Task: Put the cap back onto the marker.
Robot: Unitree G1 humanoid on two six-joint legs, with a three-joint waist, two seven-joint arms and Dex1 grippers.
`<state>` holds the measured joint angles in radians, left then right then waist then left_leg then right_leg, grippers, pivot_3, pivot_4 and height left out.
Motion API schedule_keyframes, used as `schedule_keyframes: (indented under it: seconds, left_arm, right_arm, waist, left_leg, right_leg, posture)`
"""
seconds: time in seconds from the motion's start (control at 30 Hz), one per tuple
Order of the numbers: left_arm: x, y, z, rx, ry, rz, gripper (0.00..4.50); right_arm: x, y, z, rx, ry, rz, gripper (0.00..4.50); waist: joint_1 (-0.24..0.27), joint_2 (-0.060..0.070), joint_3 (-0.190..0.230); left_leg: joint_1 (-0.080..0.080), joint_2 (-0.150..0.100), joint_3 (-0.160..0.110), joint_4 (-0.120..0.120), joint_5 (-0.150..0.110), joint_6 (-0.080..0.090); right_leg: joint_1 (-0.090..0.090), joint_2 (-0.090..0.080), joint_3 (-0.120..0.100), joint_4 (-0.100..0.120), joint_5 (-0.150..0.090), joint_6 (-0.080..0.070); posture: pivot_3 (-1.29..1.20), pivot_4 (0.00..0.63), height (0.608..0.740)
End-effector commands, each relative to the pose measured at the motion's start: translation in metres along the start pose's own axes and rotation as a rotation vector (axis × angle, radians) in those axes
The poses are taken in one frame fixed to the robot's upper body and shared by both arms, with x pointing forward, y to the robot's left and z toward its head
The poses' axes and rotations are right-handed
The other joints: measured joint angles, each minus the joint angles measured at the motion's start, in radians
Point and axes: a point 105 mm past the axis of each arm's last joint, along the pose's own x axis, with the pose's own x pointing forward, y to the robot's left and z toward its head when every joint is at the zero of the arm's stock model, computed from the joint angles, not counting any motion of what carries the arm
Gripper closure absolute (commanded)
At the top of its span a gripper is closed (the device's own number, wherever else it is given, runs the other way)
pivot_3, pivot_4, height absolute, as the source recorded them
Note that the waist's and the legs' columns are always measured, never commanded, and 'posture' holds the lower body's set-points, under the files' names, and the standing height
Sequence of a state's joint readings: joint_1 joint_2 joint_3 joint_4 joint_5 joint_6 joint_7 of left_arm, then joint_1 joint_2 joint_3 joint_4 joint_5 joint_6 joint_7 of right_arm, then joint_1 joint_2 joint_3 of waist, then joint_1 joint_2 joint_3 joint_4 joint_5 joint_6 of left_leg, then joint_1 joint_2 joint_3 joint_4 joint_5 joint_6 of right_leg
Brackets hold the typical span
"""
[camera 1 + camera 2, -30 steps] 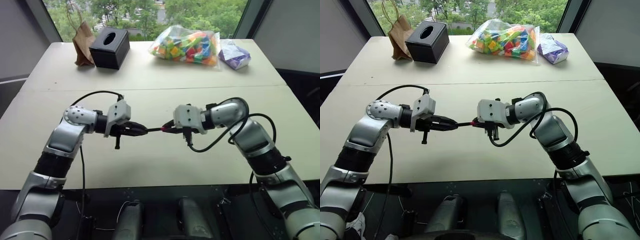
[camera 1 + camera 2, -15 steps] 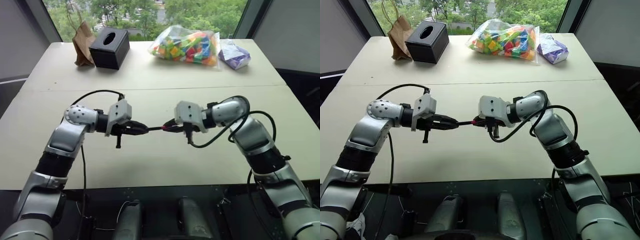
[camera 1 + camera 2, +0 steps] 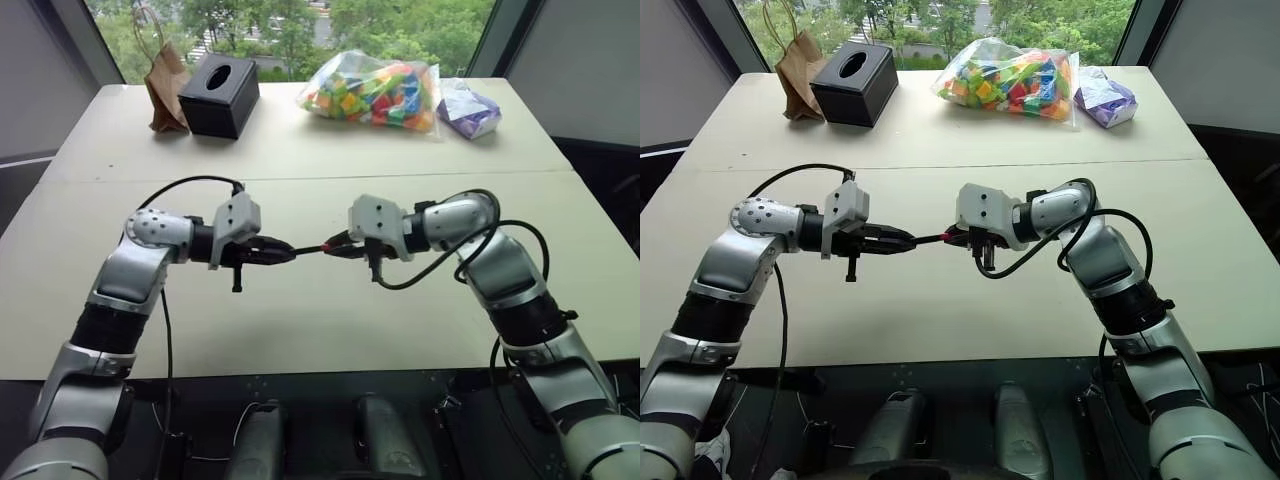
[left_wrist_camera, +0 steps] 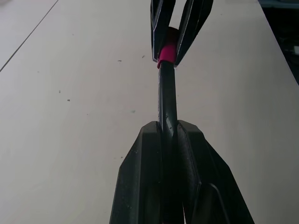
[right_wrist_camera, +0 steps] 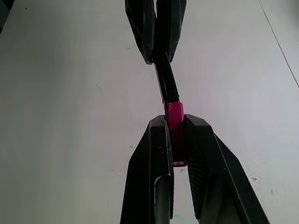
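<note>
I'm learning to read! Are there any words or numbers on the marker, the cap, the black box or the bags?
No words or numbers can be read.
marker: no writing shows.
cap: plain red.
black box: no label shows.
paper bag: no print shows.
bag of blocks: only colours, nothing readable.
purple bag: too small to tell.

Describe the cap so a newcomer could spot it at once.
Look above the near half of the pale table, where the two arms meet. The cap is pinched in the right hand, at the end of the dark marker held by the left hand. It is the only bright red piece there.
</note>
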<state>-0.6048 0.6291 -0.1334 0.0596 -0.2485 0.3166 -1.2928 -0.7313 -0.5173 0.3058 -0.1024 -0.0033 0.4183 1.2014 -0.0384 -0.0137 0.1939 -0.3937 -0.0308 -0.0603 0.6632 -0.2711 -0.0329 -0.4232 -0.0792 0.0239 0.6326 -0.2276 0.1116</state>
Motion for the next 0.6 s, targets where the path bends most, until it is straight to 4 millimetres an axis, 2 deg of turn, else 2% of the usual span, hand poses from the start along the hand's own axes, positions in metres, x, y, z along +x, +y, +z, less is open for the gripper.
schedule_keyframes:
  seconds: [0.03, 0.33, 0.6]
  left_arm:
    - [0.01, -0.001, 0.032, 0.109, -0.08, -0.014, 4.5]
    - [0.011, 0.0, 0.037, 0.118, -0.089, -0.029, 4.5]
    - [0.009, 0.003, 0.035, 0.148, -0.057, -0.034, 4.5]
  right_arm:
    - [0.017, 0.021, 0.046, -0.198, -0.162, 0.12, 4.45]
    - [0.013, 0.026, 0.052, -0.255, -0.188, 0.168, 4.45]
    - [0.013, 0.032, 0.039, -0.251, -0.117, 0.233, 4.45]
  waist:
    - [0.0, 0.0, 0.0]
    - [0.0, 0.0, 0.0]
    - [0.0, 0.0, 0.0]
  left_leg:
    - [0.0, 0.0, 0.0, 0.0, 0.0, 0.0]
    - [0.0, 0.0, 0.0, 0.0, 0.0, 0.0]
    - [0.0, 0.0, 0.0, 0.0, 0.0, 0.0]
  right_leg:
    - [0.0, 0.0, 0.0, 0.0, 0.0, 0.0]
    - [0.0, 0.0, 0.0, 0.0, 0.0, 0.0]
    - [0.0, 0.0, 0.0, 0.0, 0.0, 0.0]
  posture:
    - [0.0, 0.15, 0.74]
    - [0.0, 0.15, 0.74]
    - [0.0, 0.15, 0.74]
